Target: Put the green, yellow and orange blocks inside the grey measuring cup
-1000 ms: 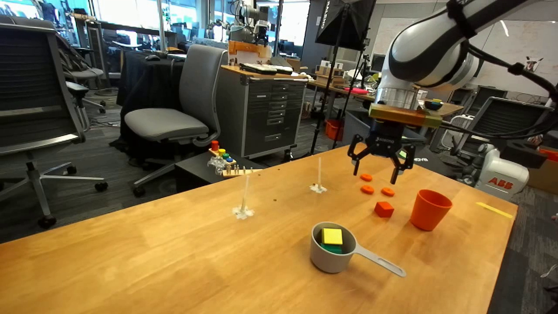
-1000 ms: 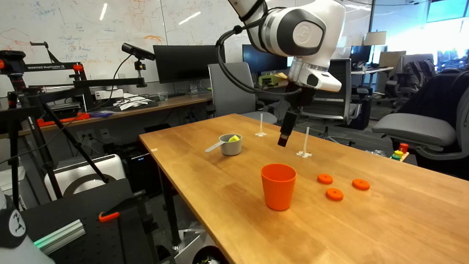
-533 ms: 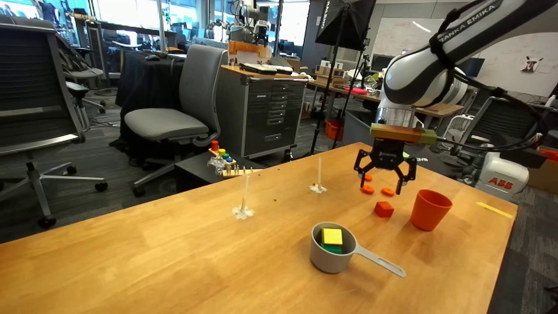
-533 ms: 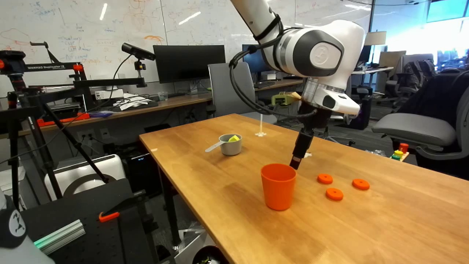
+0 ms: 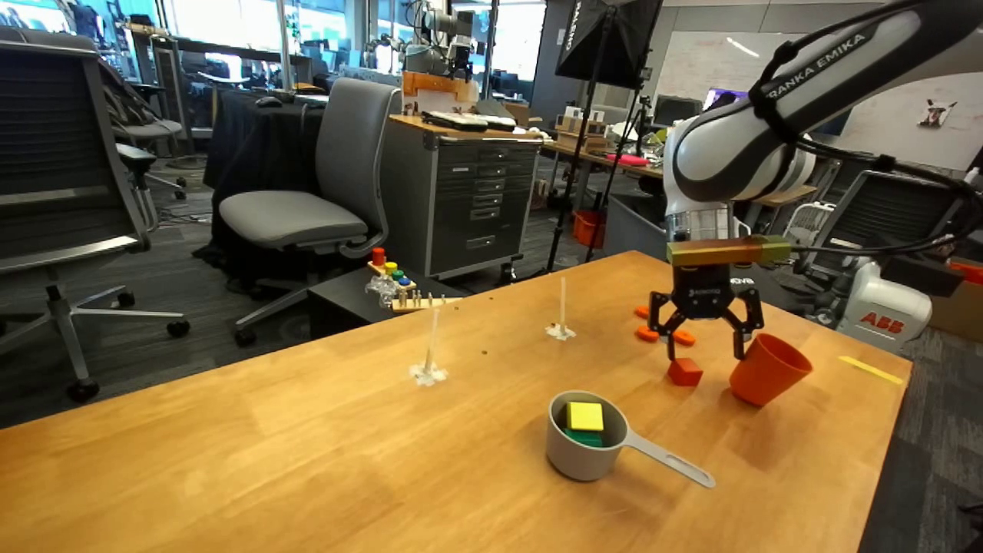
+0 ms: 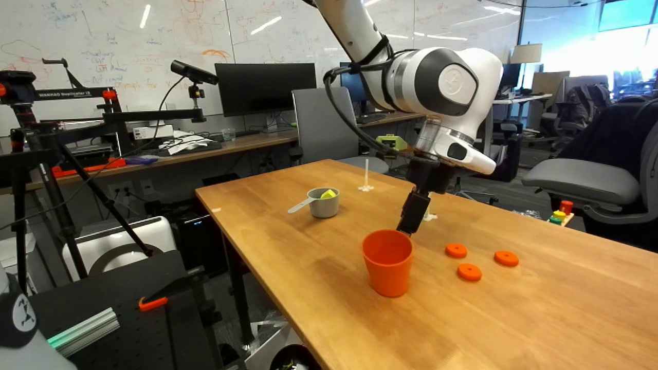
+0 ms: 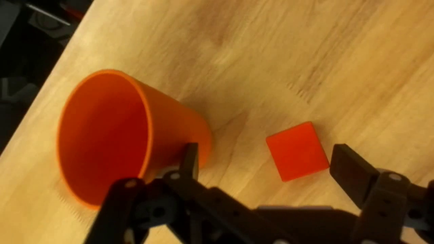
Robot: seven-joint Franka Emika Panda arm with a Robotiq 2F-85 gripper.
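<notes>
1 green block (image 5: 585, 438), exterior view only

Table (image 5: 230, 461) in both exterior views, obliquely from different sides; wrist view downward from close above.

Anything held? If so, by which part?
Nothing is held: the end effector stands open, and the orange block is ungripped, as is the tilted orange-red cup.
</notes>
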